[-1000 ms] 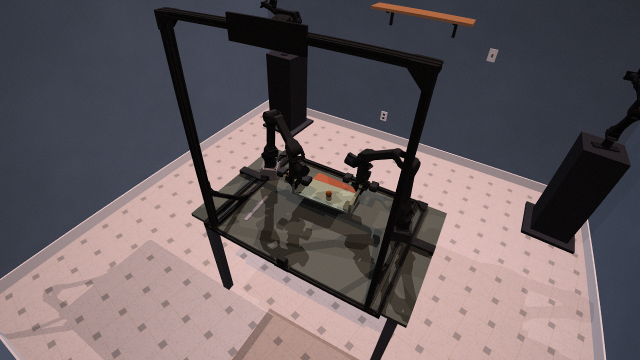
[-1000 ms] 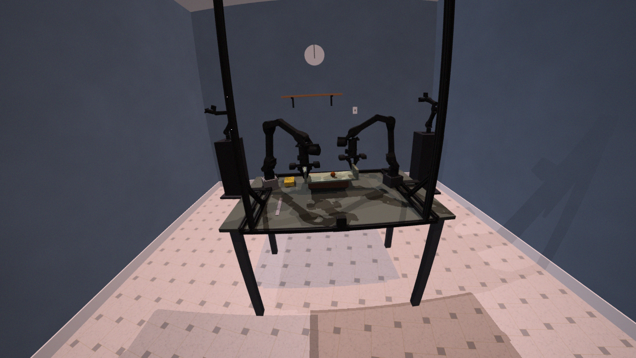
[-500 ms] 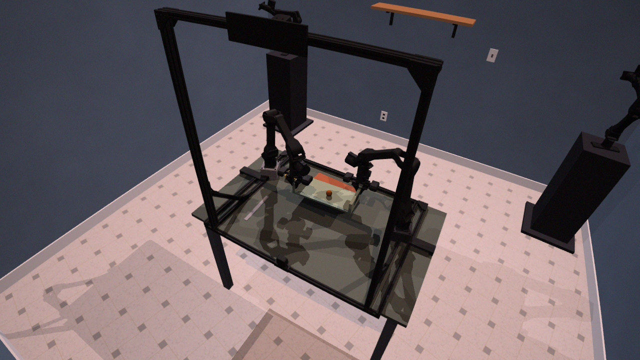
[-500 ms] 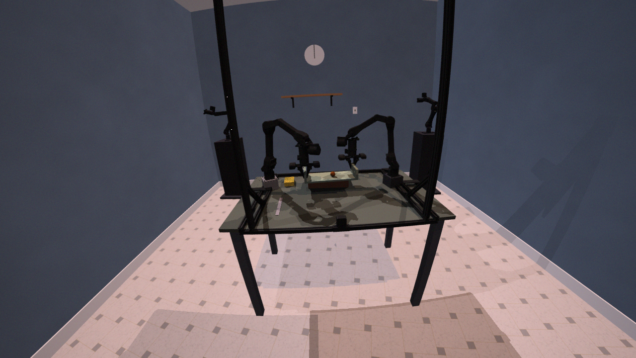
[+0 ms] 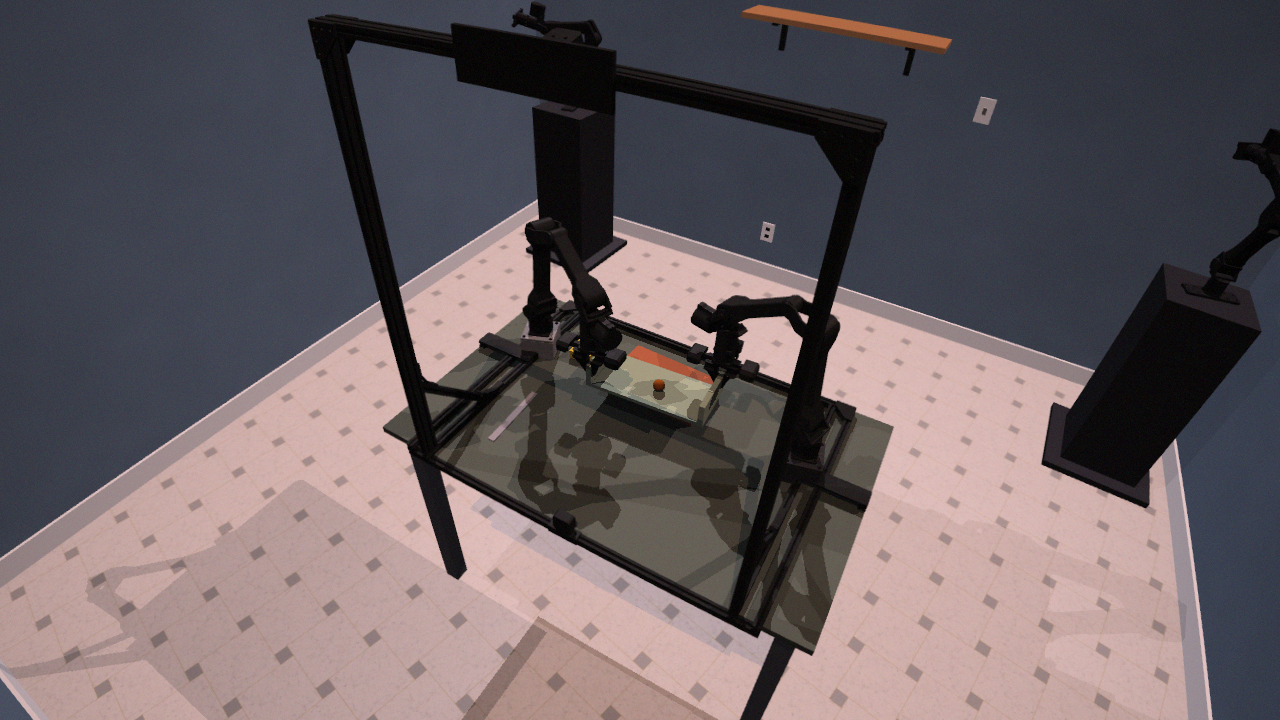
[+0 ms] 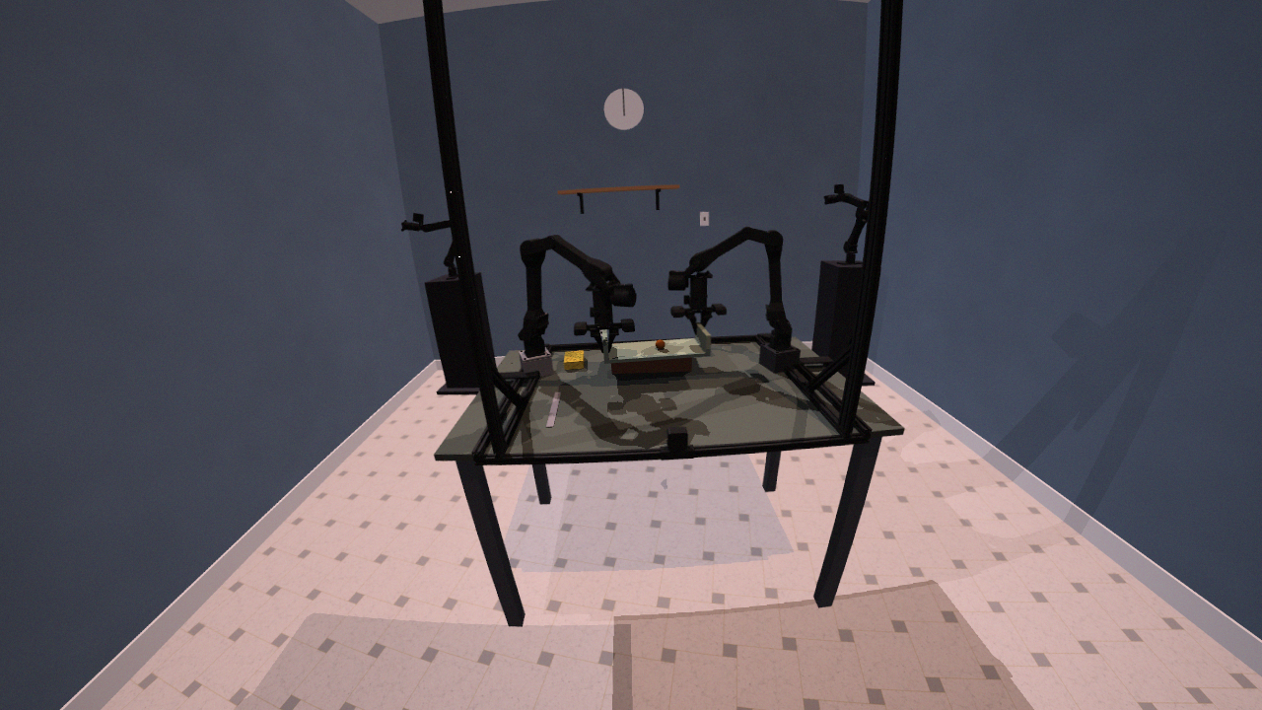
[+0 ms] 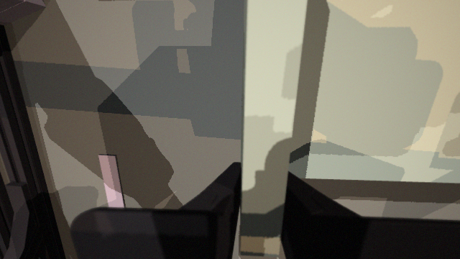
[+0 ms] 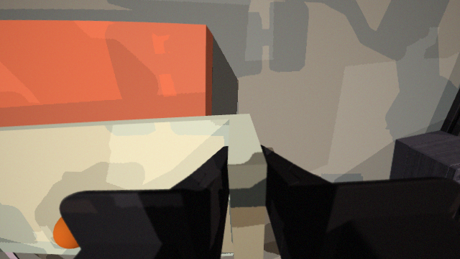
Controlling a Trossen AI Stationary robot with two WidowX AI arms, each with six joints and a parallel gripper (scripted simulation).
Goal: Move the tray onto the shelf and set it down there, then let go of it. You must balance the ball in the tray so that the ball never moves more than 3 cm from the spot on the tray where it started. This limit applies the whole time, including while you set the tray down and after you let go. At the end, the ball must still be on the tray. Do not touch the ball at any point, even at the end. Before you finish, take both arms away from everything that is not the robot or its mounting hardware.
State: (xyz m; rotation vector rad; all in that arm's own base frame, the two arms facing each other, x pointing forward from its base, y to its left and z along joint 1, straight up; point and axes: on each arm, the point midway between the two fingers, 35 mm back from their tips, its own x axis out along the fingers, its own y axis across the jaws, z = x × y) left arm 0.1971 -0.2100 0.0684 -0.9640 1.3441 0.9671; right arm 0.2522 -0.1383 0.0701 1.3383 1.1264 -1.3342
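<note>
Orange ball (image 5: 658,385) (image 6: 660,344) (image 8: 65,234) on pale tray (image 5: 640,379) (image 6: 635,352) (image 7: 273,72) (image 8: 172,144), both ends gripped; no legible writing.
</note>
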